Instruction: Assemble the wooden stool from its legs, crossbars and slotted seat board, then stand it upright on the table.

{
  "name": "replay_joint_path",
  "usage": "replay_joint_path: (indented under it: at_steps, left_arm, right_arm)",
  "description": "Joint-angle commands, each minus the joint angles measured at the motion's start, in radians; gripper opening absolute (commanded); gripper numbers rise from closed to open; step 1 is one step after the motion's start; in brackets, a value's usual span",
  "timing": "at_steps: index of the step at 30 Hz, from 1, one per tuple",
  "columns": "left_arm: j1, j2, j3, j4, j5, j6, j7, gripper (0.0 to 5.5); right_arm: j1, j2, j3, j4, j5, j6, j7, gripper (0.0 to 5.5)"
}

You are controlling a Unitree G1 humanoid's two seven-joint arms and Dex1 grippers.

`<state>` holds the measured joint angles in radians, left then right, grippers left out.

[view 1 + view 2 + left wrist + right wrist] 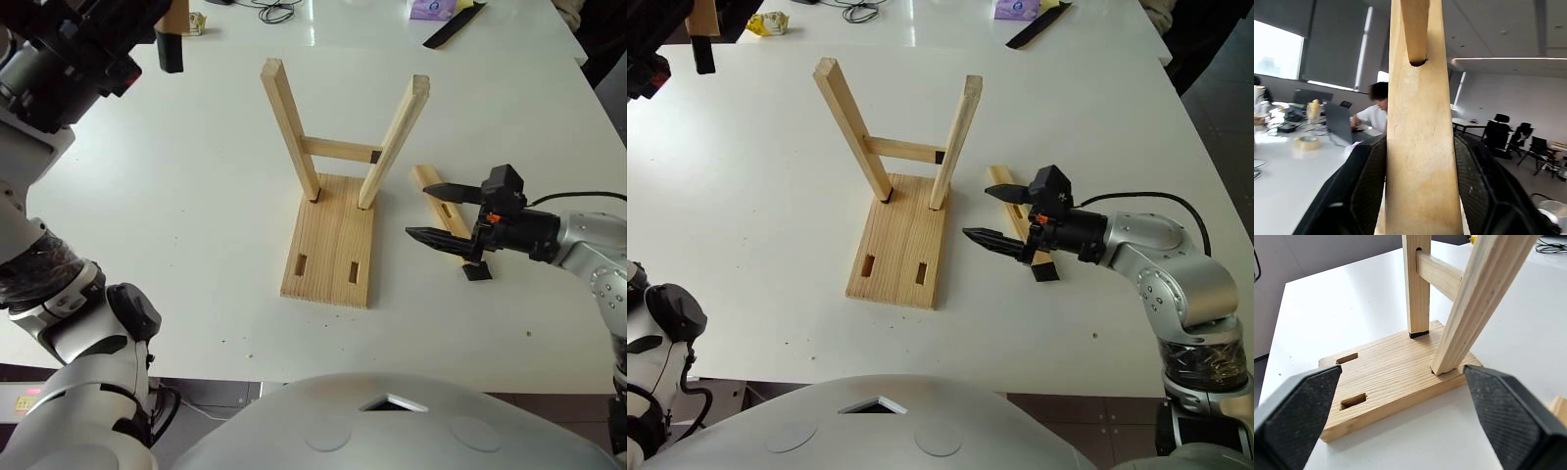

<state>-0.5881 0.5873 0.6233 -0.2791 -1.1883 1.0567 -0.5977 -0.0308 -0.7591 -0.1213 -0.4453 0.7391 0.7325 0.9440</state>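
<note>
The slotted seat board (328,240) lies flat mid-table. Two legs (290,127) (394,142) stand in its far slots, leaning apart and joined by a crossbar (338,149). The two near slots (302,262) are empty. To the board's right my right gripper (419,211) hangs open well above the table, fingers pointing at the board, over another leg (429,181) lying flat. My left gripper (167,39) is raised at the far left, shut on a wooden leg (1422,137) that has a rod (1415,29) set in a hole near its end.
A small black cap covers the flat leg's near end. Cables (274,10), a purple pack (431,8), a black strip (453,24) and a yellow item (196,22) lie along the far edge. The table's right edge (612,117) is close to my right arm.
</note>
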Motion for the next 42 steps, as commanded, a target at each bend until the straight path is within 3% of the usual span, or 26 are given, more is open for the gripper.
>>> replay_joint_path:
  at_steps: [1,8,19,30,39,42]
  left_arm:
    - [-0.017,0.02,-0.074,-0.059,-0.168,0.041,-0.04,2.05]
    - [0.069,0.055,-0.234,-0.15,-0.212,0.042,-0.12,2.05]
    - [0.213,0.045,-0.328,-0.244,-0.2,-0.042,-0.162,2.05]
    - [0.286,0.056,-0.391,-0.257,-0.157,-0.101,-0.196,2.05]
    - [0.311,0.048,-0.438,-0.265,-0.135,-0.126,-0.206,2.05]
    - [0.313,0.043,-0.449,-0.271,-0.14,-0.129,-0.201,2.05]
  right_arm:
    - [-0.147,-0.039,-0.092,0.036,0.15,0.077,0.035,4.61]
    - [-0.377,-0.087,-0.118,0.073,0.353,0.238,0.029,4.61]
    - [-0.644,-0.07,-0.063,0.208,0.502,0.403,0.012,4.61]
    - [-0.758,-0.022,-0.067,0.27,0.652,0.509,-0.007,4.61]
    - [-0.786,0.009,-0.046,0.271,0.657,0.518,-0.041,4.61]
    - [-0.776,0.013,-0.036,0.256,0.65,0.517,-0.036,4.2]
